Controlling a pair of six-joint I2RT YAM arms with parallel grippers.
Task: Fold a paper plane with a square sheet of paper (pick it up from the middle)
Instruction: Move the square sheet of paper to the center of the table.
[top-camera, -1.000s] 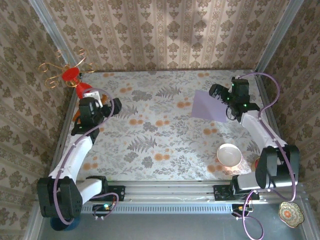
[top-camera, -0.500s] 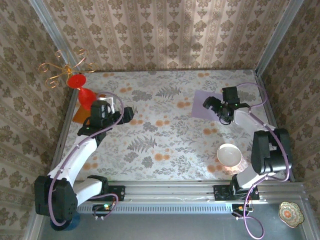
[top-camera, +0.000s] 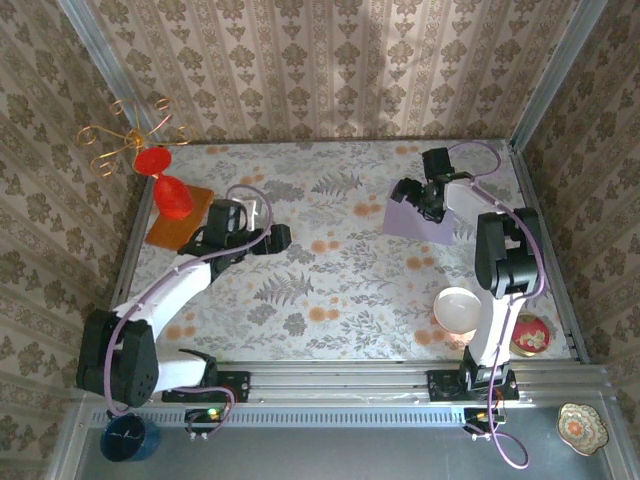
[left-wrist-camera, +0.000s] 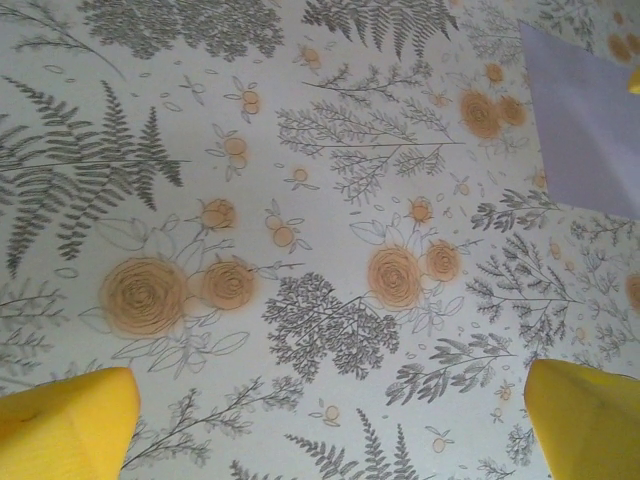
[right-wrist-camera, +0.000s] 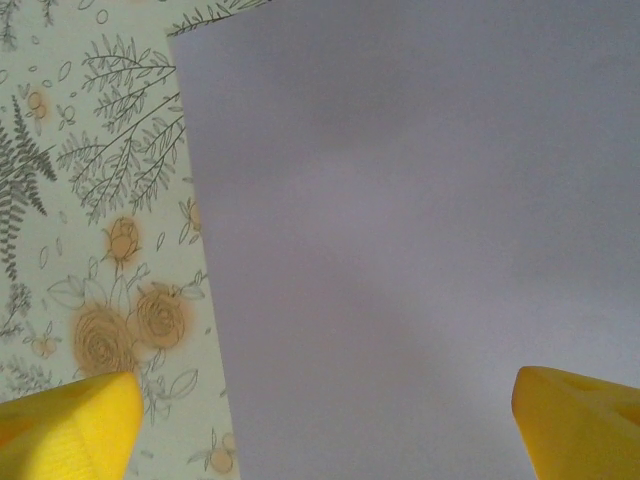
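The square sheet of paper (top-camera: 415, 226) lies flat and unfolded at two o'clock on the table (top-camera: 330, 290). The right gripper (top-camera: 406, 191) hovers over it, wide open and empty. The left gripper (top-camera: 279, 238), at ten o'clock, is equally open and empty. This looks like the pickup step. Next the right gripper must descend onto the sheet's middle, though its height is hard to judge.

Soft, even light — sharp, no glare.

Top camera looks down from high behind the near edge of the table (top-camera: 330, 285), left wrist camera hangs close over its middle, right wrist even closer at far right, all three sharing the square sheet of paper (top-camera: 415, 228).
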